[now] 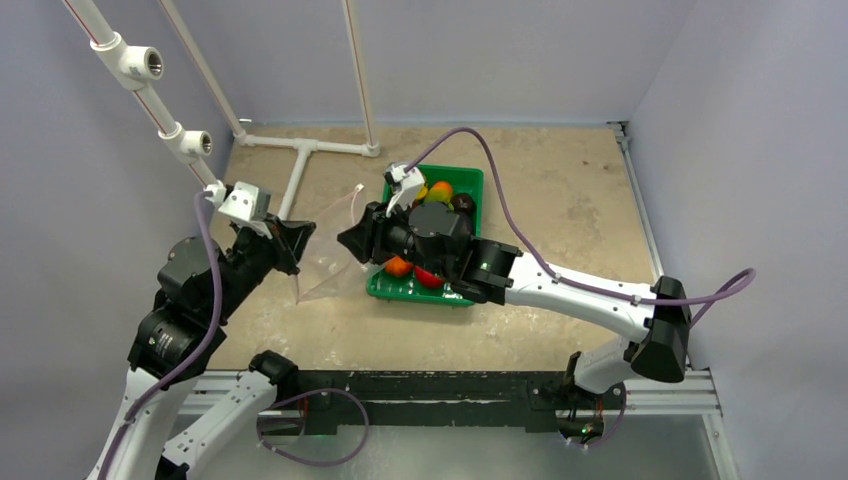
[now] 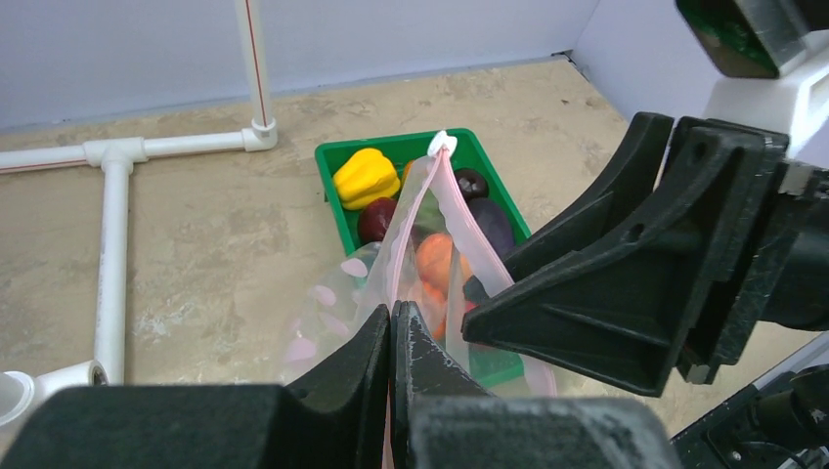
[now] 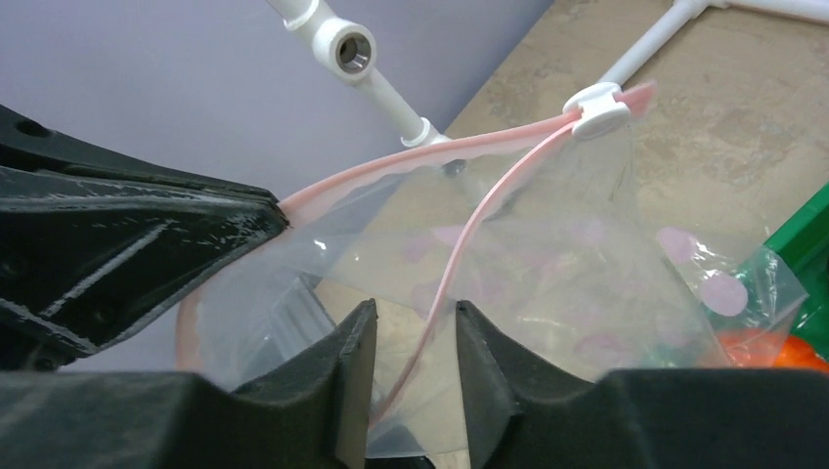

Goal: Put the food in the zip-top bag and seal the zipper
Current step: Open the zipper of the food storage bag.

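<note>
Beneath the right arm [image 1: 560,285], green tray [image 1: 470,180] and food [image 1: 440,192] only partly visible

L end effector [image 2: 393,313] clamped, R [image 3: 415,318] ajar

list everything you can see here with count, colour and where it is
zip-top bag: one, clear, between the grippers, left of the tray
zipper: one, pink, along the bag's mouth, parted
slider: one, white, zipper's far end
tray: one, green, mid-table
food: several, yellow, purple, red, orange, in the tray
pipes: several, white, table's back left
table: one, tan, under everything
left gripper: one, black, shut on the zipper
right gripper: one, black, open around the zipper's other lip
</note>
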